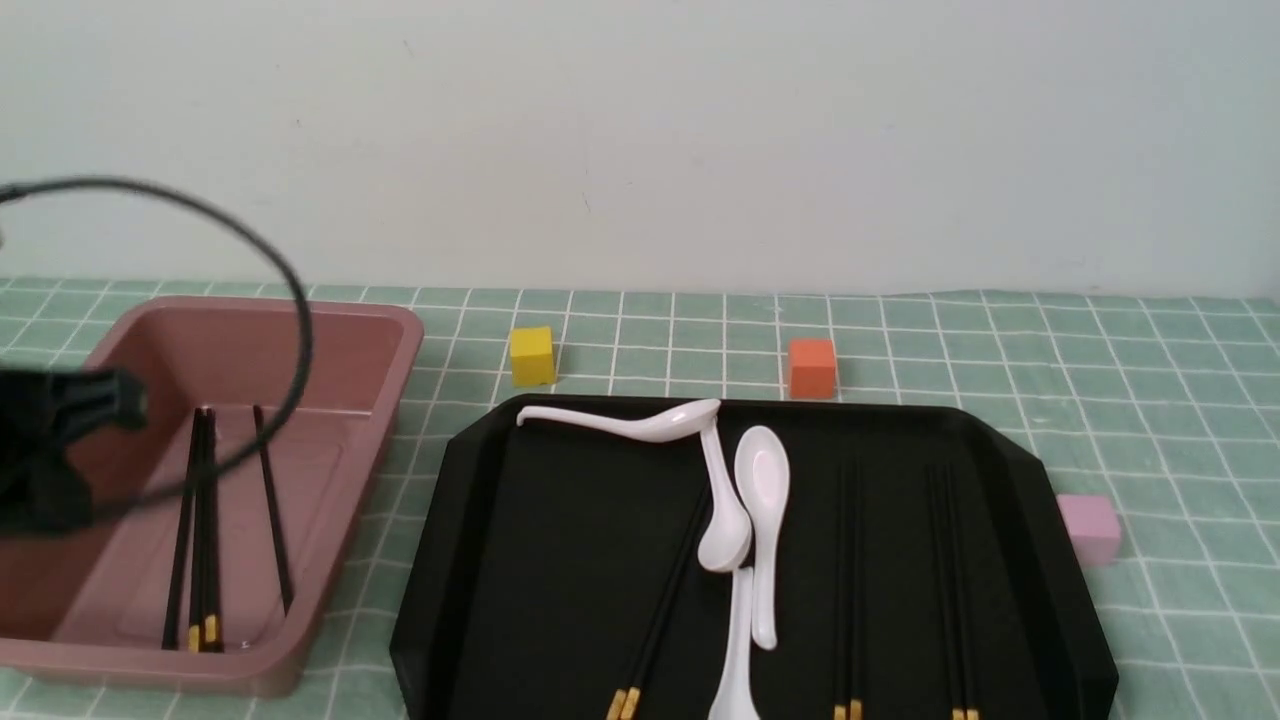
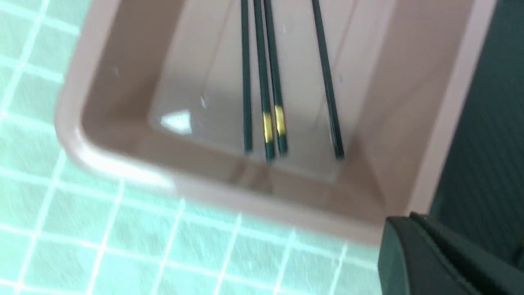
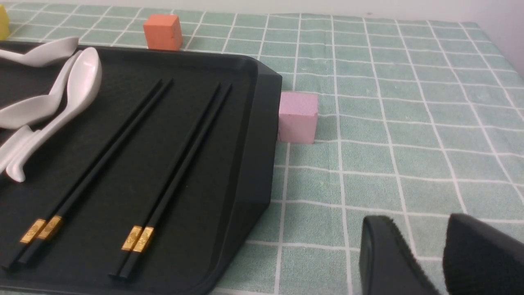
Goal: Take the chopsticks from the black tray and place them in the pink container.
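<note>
chopsticks (image 1: 200, 520) lie partly in the pink bin (image 1: 395, 330) and partly on the black tray (image 1: 480, 560). in the front view the bin sits on the counter (image 1: 1150, 380) at 9 o'clock from the tray, just beside it. the left wrist view shows four dark sticks on the bin's floor, roughly parallel, two of them touching with their gold bands side by side; those banded ends point to 6 o'clock in the front view. on the tray a slanted pair (image 1: 665, 600) runs from the gold ends at 6 o'clock up toward the white spoons (image 1: 762, 480) near the middle, its thin end meeting a spoon bowl. at 3 o'clock from the spoons a middle pair (image 3: 102, 155) and a right pair (image 3: 180, 164) lie straight and apart, gold ends at 6 o'clock. a yellow cube (image 1: 531, 356) and an orange cube (image 1: 811, 368) stand on the counter at 12 o'clock from the tray, and a pale pink cube (image 1: 1088, 528) touches its 3 o'clock edge. the left tool (image 2: 413, 229) hangs near the bin's corner with its jaws together and nothing between them; its arm (image 1: 45, 450) and a looping cable (image 1: 290, 290) show at the front view's 9 o'clock edge. the right tool (image 3: 421, 229) hovers over bare cloth at 3 o'clock from the tray, jaws apart, holding nothing.
</note>
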Motion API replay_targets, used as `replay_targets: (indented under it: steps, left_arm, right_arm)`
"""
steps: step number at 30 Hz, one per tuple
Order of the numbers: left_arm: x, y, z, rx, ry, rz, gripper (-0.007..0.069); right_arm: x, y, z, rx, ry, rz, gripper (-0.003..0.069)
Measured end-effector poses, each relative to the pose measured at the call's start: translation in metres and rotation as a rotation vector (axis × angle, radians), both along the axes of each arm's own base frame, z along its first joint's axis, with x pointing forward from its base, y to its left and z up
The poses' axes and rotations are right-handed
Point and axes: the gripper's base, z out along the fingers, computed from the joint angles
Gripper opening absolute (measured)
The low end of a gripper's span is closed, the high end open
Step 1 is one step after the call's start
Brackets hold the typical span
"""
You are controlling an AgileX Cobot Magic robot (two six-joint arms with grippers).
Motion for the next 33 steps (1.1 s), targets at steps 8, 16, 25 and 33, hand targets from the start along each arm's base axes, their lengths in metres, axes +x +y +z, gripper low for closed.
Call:
replay_targets:
  steps: [8,16,25,33]
  left_arm:
    - [-0.088,-0.018,-0.038,-0.132,-0.233,-0.165,-0.0013]
    - [-0.140,-0.021,-0.044,-0.088,-0.562,-0.251,-0.0013]
    - [-0.155,-0.021,-0.041,-0.062,-0.638,-0.273,-0.0013]
    - [-0.150,-0.017,-0.034,-0.004,-0.734,-0.241,-0.0013]
  right_arm:
    - [0.000,0.000,0.000,0.000,0.000,0.000,0.0239]
    - [0.000,0.000,0.000,0.000,0.000,0.000,0.0239]
    - [0.000,0.000,0.000,0.000,0.000,0.000,0.0239]
    - [0.000,0.000,0.000,0.000,0.000,0.000,0.0239]
